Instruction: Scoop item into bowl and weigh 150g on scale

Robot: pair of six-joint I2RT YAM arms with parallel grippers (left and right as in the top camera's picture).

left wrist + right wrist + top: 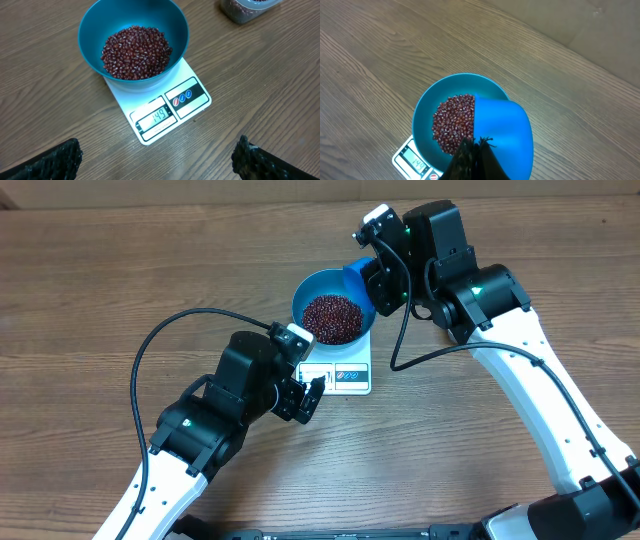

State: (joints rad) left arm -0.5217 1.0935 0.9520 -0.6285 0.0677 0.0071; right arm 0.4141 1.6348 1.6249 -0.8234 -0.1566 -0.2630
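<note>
The round blue bowl (300, 295) stands on the small white scale (345, 375), with a heap of dark red-brown beans (332, 318) in it. The scale's display (159, 117) reads 149. My right gripper (380, 280) is shut on a blue scoop (358, 278), which hangs over the bowl's right rim. In the right wrist view the scoop (505, 125) covers the right part of the bowl (427, 110) and of the beans (452, 122). My left gripper (310, 395) stands open and empty just in front of the scale; its fingertips (55, 160) are wide apart.
In the left wrist view, a clear plastic tub (247, 10) holding more beans stands beyond the scale at the top right. In the overhead view the right arm hides it. Bare wooden table (120, 270) lies all around.
</note>
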